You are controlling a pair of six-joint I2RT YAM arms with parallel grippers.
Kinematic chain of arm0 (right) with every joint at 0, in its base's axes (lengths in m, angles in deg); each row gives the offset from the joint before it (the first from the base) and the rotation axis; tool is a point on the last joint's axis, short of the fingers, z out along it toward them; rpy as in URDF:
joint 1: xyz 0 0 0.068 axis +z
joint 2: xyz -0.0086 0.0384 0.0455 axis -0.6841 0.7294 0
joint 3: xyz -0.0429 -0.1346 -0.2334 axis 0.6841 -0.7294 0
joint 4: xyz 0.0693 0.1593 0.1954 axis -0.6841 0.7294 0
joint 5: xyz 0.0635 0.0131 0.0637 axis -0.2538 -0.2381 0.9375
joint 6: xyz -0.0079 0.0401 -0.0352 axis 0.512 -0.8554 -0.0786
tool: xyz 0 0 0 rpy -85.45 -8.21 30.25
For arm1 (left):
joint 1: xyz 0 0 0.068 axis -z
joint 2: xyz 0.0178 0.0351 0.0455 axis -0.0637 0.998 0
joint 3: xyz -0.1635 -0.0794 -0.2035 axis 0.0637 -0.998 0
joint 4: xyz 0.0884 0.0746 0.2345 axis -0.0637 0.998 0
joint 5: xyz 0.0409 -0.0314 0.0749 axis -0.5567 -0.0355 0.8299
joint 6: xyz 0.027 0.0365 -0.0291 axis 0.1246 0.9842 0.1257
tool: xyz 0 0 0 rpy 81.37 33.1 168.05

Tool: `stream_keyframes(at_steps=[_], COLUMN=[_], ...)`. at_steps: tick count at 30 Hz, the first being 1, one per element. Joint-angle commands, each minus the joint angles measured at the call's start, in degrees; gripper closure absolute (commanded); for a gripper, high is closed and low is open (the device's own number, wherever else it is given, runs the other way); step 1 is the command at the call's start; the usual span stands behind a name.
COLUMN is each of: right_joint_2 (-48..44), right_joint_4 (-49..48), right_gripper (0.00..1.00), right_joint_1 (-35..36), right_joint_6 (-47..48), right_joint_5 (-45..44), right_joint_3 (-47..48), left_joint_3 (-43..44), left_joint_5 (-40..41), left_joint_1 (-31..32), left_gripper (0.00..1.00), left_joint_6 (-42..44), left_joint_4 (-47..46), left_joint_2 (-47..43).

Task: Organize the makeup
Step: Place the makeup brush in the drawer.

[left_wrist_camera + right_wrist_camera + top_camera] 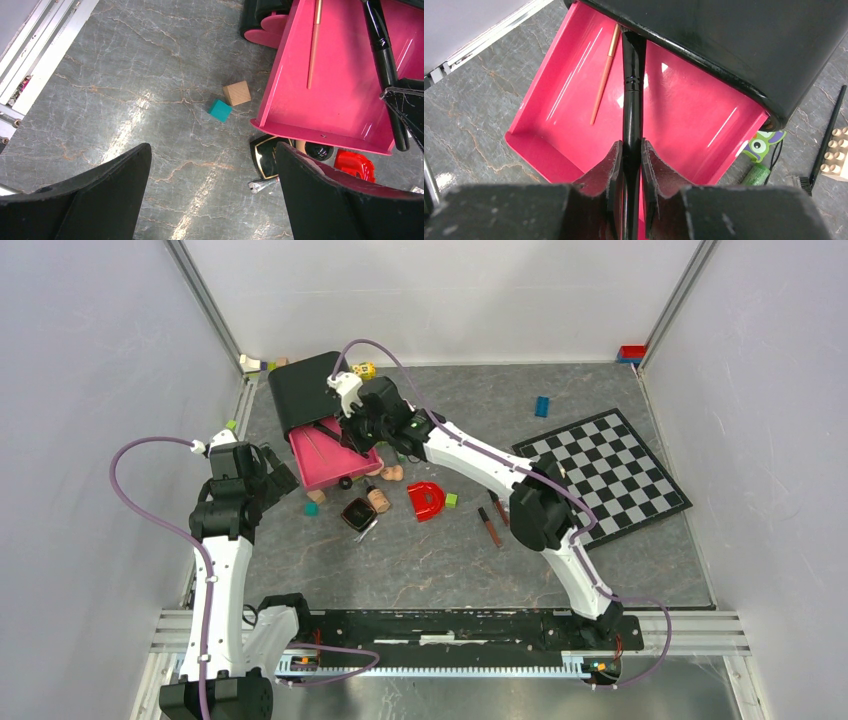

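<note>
Wide-jawed, the left pincer point(212, 148) hung over the grey table point(125, 75) and held nothing. Just past its fingers point(90, 200) lay a teal cube point(220, 110) and a tan cube point(236, 93), just beside each other. A square black compact point(267, 156) sat a short way in front of a pink tray point(330, 105), partly hidden under the tray's edge in the left wrist view. Out toward the right arm, two slim dark tubes point(489, 527) lay well apart from the tray, between a red D-shaped piece point(427, 501) and a checkered board point(600, 475). Two peach sponges point(381, 499) rested between the red piece and the tray.

Over the tray, the right pincer point(631, 147) was closed narrowly on a black wand point(631, 100), gripping its near part. The wand ran lengthwise above the tray floor toward a black case point(724, 40); whether it touched the floor could not be told. A pink pencil point(605, 75) lay flat in the tray beside the wand, apart from it. The tray stuck out from under the black case. Farther back, a blue brick point(542, 406) lay alone on the table.
</note>
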Motion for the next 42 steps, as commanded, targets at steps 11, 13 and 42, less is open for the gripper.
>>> stream_keyframes(at_steps=[11, 13, 42], right_joint_2=[2.3, 2.3, -12.4], right_joint_4=[-6.5, -6.4, -10.1], right_gripper=[0.97, 0.96, 0.56], right_joint_1=[1.1, 1.2, 1.2], right_joint_6=[3.8, 4.3, 8.3], right_joint_5=[0.5, 0.0, -3.8], right_joint_3=[2.3, 1.6, -10.3], left_joint_3=[0.0, 0.0, 0.0], left_joint_5=[0.9, 0.9, 0.9], left_joint_1=[0.1, 0.1, 0.1], left_gripper=[0.0, 0.0, 0.0], left_joint_6=[1.5, 1.5, 1.6], left_joint_4=[-1.9, -1.9, -1.8], left_joint_2=[-0.4, -0.4, -0.3])
